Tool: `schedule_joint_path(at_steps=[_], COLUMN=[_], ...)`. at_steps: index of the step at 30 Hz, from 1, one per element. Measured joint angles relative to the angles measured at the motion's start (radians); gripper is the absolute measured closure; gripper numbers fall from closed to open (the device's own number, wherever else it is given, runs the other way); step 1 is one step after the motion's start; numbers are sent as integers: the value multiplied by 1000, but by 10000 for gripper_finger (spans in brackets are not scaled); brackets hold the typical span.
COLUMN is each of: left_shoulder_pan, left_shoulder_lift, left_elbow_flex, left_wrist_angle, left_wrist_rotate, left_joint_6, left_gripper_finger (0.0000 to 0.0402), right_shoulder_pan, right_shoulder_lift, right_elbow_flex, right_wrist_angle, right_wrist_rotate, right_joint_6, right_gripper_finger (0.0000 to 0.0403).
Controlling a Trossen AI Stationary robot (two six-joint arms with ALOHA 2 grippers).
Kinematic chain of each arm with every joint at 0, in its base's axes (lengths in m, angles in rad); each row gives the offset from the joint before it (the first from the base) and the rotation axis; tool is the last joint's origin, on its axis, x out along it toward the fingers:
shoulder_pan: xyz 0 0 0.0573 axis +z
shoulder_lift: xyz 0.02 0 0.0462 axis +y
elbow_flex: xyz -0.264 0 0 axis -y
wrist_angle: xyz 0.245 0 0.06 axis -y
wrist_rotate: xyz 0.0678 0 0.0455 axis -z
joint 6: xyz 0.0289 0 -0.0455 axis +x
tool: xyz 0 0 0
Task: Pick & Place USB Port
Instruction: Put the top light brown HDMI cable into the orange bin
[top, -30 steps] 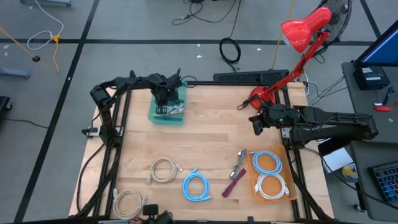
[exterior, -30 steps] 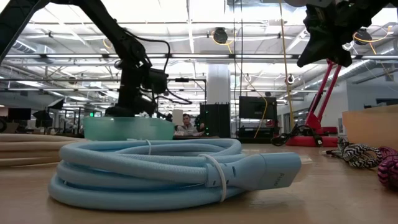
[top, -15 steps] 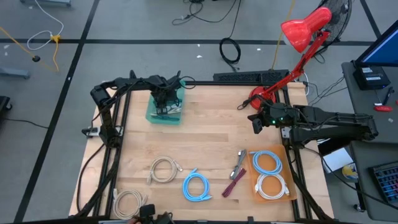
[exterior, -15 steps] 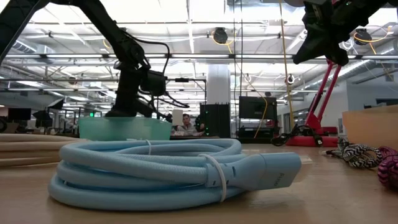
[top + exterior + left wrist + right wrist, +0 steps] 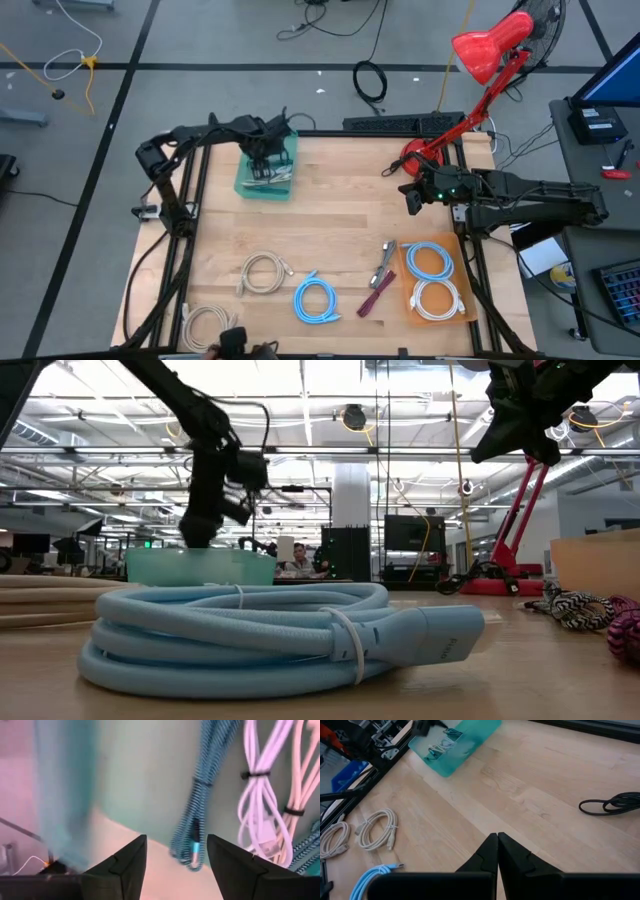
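Nearest the tabletop's point(image 5: 330, 230) front edge, a blue cable point(image 5: 316, 298) is lying coiled, with two beige coils point(image 5: 264, 271) to its left and an orange tray point(image 5: 408, 300) holding two more coils to its right. None of these is being handled.

Mid-tabletop, at the right edge, the right pincer point(image 5: 412, 200) is hanging above bare wood with its fingers pressed together and nothing between them. It is waiting well apart from the work.

At the far left corner, the teal bin point(image 5: 285, 188) is sitting with several cables inside. The left pincer point(image 5: 262, 157) is hovering just above the bin, its fingers point(image 5: 125, 865) spread apart and holding nothing.

In the left wrist view, a blue braided USB cable point(image 5: 196, 805) is lying on the bin floor directly ahead of the pincer, its connector end showing in the gap between the fingers. Its long axis is running away from the pincer, roughly in line with the fingers rather than across them. A white cable bundle point(image 5: 270, 795) is lying just beside it.

Judgement: the blue braided cable appears to be placed already, so the coming move is probably a straight lift clear of the bin. The left arm is by far the nearer to the bin. The beige coils are lying on its side of the tabletop and would be its nearest candidates for a further pick.
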Motion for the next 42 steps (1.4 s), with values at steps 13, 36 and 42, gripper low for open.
schedule_joint_path(at_steps=[13,36,42], left_shoulder_pan=[-111,-829,-905], left_shoulder_lift=[-184,-238,-238], left_elbow_flex=[139,137,137], left_wrist_angle=[-64,-99,-126], left_wrist_rotate=[181,76,56], left_joint_6=[-289,-938,-1082], left_gripper_finger=[190,190,190], right_shoulder_pan=[0,2,2], right_shoulder_lift=[0,0,0], right_elbow_flex=[0,0,0], right_wrist_angle=[0,-1,0], right_wrist_rotate=[-37,-113,-113], right_joint_6=[-19,-92,-111], right_gripper_finger=[403,403,403])
